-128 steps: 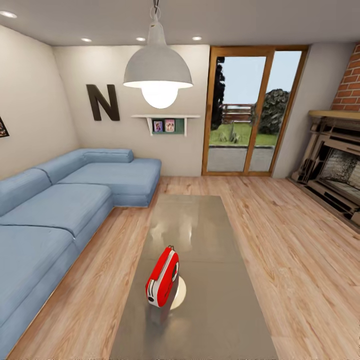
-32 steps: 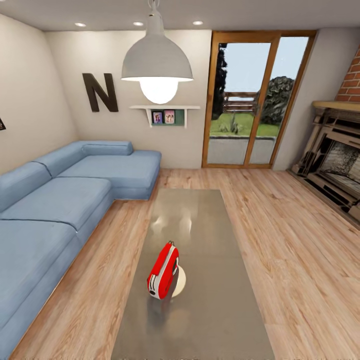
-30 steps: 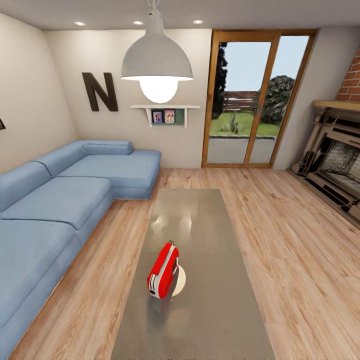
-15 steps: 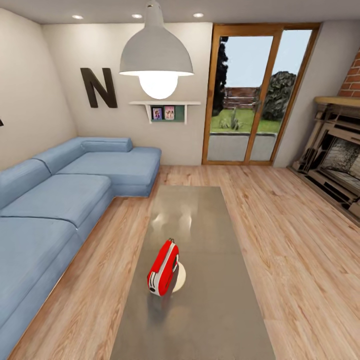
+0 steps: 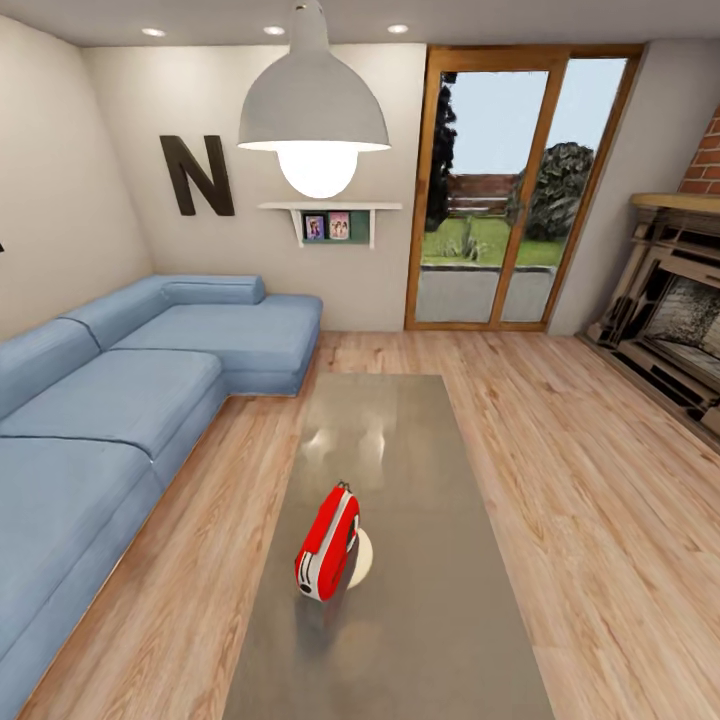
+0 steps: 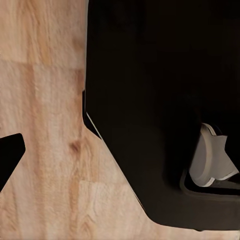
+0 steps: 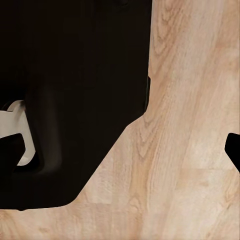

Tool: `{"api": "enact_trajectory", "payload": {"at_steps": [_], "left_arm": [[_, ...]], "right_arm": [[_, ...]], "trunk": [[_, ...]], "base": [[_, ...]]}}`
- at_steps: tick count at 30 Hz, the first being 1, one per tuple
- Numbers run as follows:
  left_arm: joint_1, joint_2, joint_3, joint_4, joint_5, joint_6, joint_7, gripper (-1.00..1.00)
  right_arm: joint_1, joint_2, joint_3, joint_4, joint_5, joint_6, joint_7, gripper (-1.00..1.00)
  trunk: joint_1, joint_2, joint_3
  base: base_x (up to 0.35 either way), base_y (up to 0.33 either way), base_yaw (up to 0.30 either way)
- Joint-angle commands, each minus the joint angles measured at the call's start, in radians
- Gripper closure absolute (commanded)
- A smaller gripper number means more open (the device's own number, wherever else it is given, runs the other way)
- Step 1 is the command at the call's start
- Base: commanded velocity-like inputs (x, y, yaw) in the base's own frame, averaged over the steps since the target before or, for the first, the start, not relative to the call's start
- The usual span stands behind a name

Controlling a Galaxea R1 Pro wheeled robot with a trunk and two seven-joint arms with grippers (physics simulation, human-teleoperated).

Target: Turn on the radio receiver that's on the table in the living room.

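The radio receiver [image 5: 327, 545], a small red box with a white end face and a thin handle on top, stands upright on the table [image 5: 400, 450], a long low one with a glossy grey top, toward its near end. In the left wrist view one dark fingertip [image 6: 7, 157] pokes in at the picture's edge over the wood floor and another at the opposite edge. The right wrist view likewise has two dark fingertips, one at each side edge. None of the fingertips is near the radio.
A blue sectional sofa [image 5: 120, 400] runs along the table's left side. A grey pendant lamp [image 5: 313, 110] hangs over the table. Glass doors [image 5: 500, 190] stand at the back and a fireplace [image 5: 680, 320] at the right. My dark base [image 6: 160, 100] sits on wood floor [image 7: 190, 100].
The head view has shifted slightly, with the room sitting a little differently in the picture. The radio receiver stands in the same spot on the table.
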Motion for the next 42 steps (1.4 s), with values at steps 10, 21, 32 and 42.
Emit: {"api": "enact_trajectory", "payload": {"at_steps": [10, 21, 32, 42], "left_arm": [[0.000, -0.001, 0.000, 0.000, -0.001, 0.001, 0.000, -1.00], [0.000, -0.002, 0.000, -0.006, 0.001, -0.005, 0.007, -1.00], [0.000, 0.002, -0.010, -0.260, -0.008, 0.023, 0.004, -1.00], [0.000, 0.010, -0.010, -0.780, -0.010, 0.350, -0.005, -1.00]], "right_arm": [[0.000, 0.000, 0.000, 0.000, 0.000, 0.000, 0.000, -1.00], [0.000, 0.000, 0.000, 0.000, 0.000, 0.003, 0.000, -1.00], [0.000, -0.057, -0.004, -0.211, 0.002, 0.045, -0.005, -1.00], [-0.005, -0.069, -0.009, -0.682, 0.102, 0.253, -0.009, -1.00]], "trunk": [[0.000, 0.000, 0.000], [0.000, 0.000, 0.000], [0.000, 0.000, 0.000], [0.000, 0.000, 0.000]], "base": [[0.038, 0.011, 0.000], [0.001, 0.000, 0.000], [0.000, 0.000, 0.000], [0.000, 0.000, 0.000]]}}
